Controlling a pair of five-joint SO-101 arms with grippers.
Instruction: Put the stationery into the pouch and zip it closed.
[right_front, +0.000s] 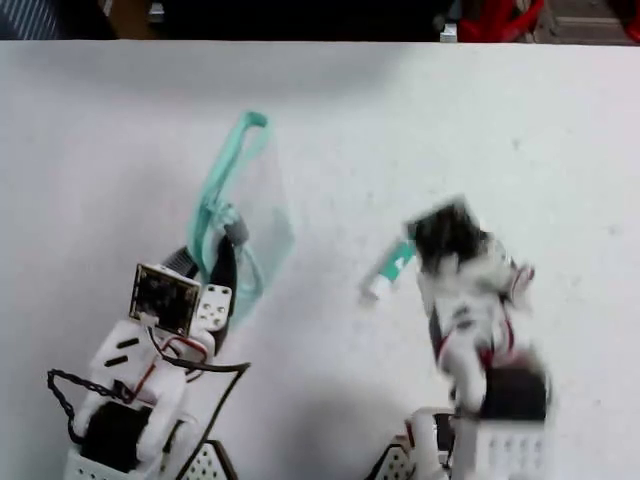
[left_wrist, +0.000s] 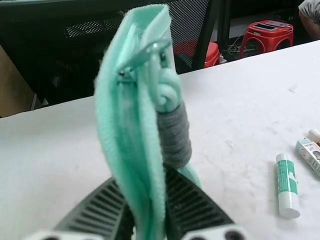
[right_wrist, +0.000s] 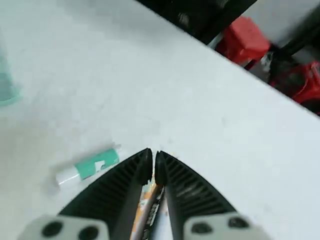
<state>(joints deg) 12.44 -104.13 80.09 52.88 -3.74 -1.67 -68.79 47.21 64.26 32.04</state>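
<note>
The left hand (left_wrist: 145, 187) pinches the mint zip edge of the pouch (left_wrist: 132, 100), which stretches away from it over the table (left_wrist: 240, 115). The right hand (right_wrist: 152, 159) is pressed together on nothing. A glue stick (right_wrist: 89, 168) lies on the table just beside it.

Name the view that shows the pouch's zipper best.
Left wrist view: the zipper runs close up along the pouch held in the left gripper. The high view shows it small and indistinct; the right wrist view, a teal sliver of pouch.
</note>
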